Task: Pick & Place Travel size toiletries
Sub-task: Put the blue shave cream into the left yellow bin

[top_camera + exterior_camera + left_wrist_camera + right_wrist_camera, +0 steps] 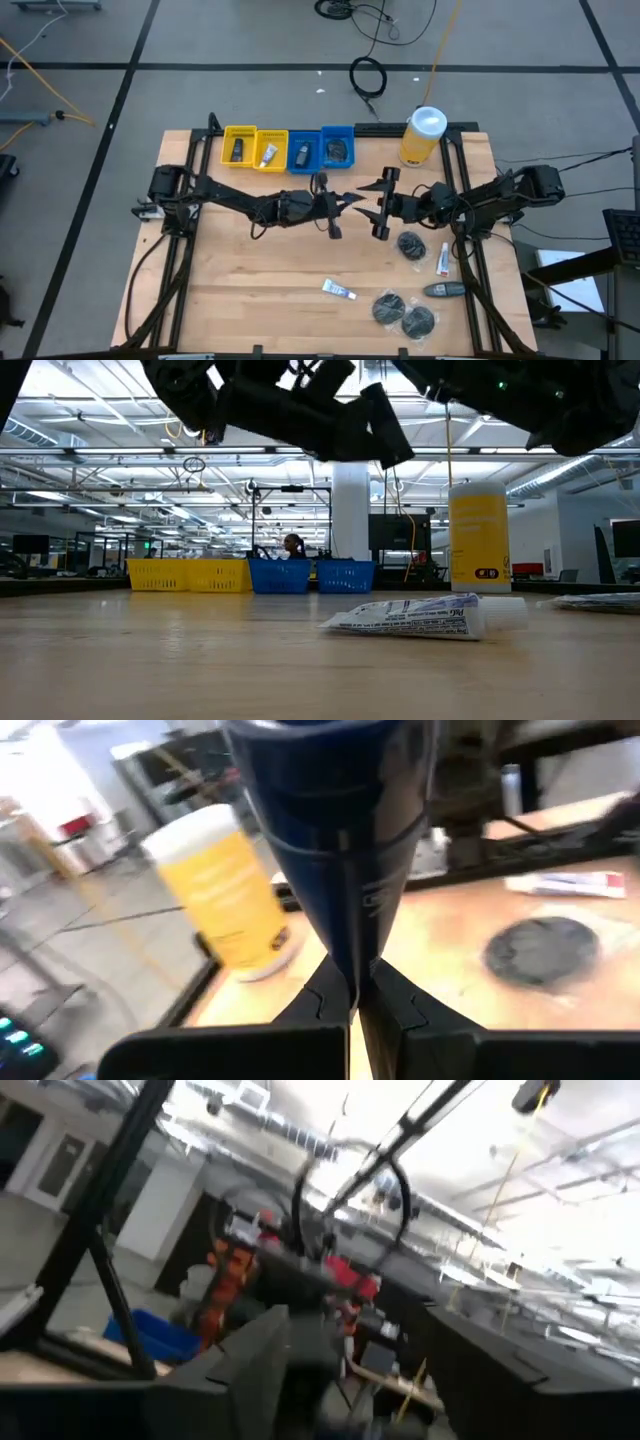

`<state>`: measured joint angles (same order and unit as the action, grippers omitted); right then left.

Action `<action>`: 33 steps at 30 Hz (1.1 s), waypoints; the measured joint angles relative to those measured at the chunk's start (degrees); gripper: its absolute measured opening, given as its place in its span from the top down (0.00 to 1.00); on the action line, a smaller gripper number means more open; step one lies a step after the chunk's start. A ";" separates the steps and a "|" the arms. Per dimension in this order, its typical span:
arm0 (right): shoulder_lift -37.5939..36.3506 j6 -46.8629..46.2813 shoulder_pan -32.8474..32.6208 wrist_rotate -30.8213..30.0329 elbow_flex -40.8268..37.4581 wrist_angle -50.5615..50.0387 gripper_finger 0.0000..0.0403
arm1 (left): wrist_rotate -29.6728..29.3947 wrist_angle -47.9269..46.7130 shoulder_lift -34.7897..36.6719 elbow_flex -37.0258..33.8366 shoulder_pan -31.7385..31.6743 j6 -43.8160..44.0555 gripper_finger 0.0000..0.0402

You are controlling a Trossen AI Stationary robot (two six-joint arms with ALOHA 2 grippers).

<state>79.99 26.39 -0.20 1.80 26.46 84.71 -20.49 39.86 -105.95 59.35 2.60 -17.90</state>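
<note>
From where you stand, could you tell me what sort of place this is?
Probably a big open-plan lab or industrial hall: a wooden table on a taped concrete floor, long rows of ceiling lights, and desks with monitors behind.

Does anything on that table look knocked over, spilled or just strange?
Nothing looks spilled or broken. The yellow canister stands upright, and the loose toiletries lie flat on the table. One oddity: the left gripper pinches a dark blue tube by its flat end, up in mid-air.
</note>
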 joint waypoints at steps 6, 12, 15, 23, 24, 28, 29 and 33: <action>-3.90 -0.15 -0.36 -0.19 -2.36 0.51 0.29 | -13.36 -19.39 4.79 0.06 0.01 5.74 1.00; -6.75 -0.35 -0.36 -3.22 -4.00 0.50 0.26 | -27.08 -60.02 16.69 0.09 -1.16 23.85 1.00; -7.11 -0.37 -0.32 -3.48 -4.28 0.21 0.27 | -24.56 -79.69 23.85 0.09 -5.86 38.03 1.00; -7.15 -0.39 -0.30 -3.37 -4.24 0.77 0.29 | -4.79 -99.37 28.46 0.06 -32.09 45.91 1.00; -7.15 -0.40 -0.30 -3.36 -4.24 0.78 0.29 | -3.83 -98.90 27.81 0.06 -34.96 44.46 1.00; -7.15 -0.42 -0.30 -3.34 -4.24 0.76 0.29 | -0.27 -94.57 25.18 0.06 -43.93 40.20 1.00; -7.15 -0.42 -0.30 -3.40 -4.24 0.76 0.29 | 1.14 -93.35 24.53 0.06 -45.59 39.39 0.99; -7.15 -0.44 -0.30 -3.41 -4.24 0.75 0.29 | 6.92 -89.14 21.24 0.06 -49.91 37.38 0.98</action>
<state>72.84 25.96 -0.49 -1.61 22.22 85.46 -13.57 -49.28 -84.71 59.41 -47.31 19.48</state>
